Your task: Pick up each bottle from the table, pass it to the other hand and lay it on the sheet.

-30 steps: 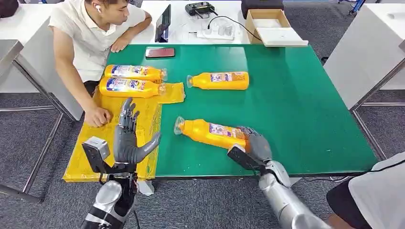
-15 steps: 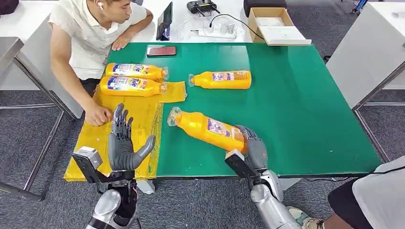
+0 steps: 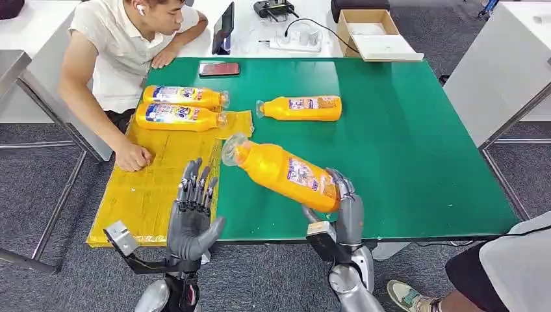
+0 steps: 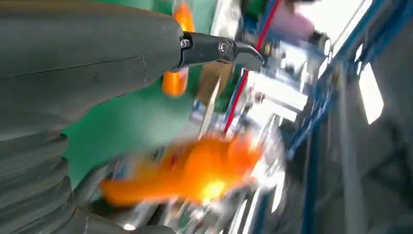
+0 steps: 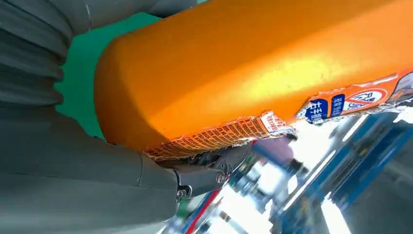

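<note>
The right hand [image 3: 341,208] grips an orange bottle [image 3: 282,170] by its base end, fingers wrapped round the body, and holds it raised off the green bench [image 3: 416,143], tilted so that its capped neck points up and toward the robot's left. In the right wrist view the same bottle's orange wall and torn label edge lie pressed against the fingers [image 5: 146,180]. The left hand [image 3: 192,218] holds nothing: its palm stands upright with the fingers [image 3: 195,185] straight and slightly spread, the thumb out to the side, at the near edge of the bench where the yellow sheet [image 3: 156,188] meets the green surface. The bottle's cap is near those fingertips but apart from them. The left wrist view is badly blurred; an orange shape lies beyond the hand's grey cover there, with no detail to be had. Two more orange bottles [image 3: 182,108] lie side by side on the far end of the yellow sheet, caps toward the bench's middle. A fourth orange bottle [image 3: 300,108] lies on its side on the bare green surface, its cap close beside the sheet. A person [image 3: 123,45] sits at the far left corner, one hand [image 3: 133,158] resting on the sheet. A phone [image 3: 219,69] lies on the far edge of the bench.
</note>
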Motion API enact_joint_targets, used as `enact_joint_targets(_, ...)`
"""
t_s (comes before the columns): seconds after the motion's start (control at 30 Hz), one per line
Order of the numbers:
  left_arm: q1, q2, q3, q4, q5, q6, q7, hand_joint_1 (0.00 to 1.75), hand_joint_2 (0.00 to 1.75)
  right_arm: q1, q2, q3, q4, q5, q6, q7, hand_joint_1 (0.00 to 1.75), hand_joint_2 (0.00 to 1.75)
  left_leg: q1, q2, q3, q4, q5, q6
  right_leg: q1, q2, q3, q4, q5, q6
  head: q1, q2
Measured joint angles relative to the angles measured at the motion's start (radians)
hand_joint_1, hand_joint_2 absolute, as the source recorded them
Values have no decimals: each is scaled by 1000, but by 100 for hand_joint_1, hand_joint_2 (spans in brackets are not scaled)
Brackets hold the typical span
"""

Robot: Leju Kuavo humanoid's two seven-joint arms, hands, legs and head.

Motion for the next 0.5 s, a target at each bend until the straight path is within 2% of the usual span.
enact_joint_targets(0.27, -35, 5, -28, 77, 53, -50, 52, 0, 175, -20, 37, 156, 13, 51, 31, -27, 175, 175, 1, 0, 0, 0, 0, 0, 1, 0, -1, 1, 0, 0, 0, 0)
enact_joint_targets(0.5, -53, 7, -47, 94, 48, -102, 12, 0, 175, -65, 55, 243, 105, 12, 86, -53, 175, 175, 0, 0, 0, 0, 0, 0, 0, 0, 0, 0, 0, 0, 0, 0)
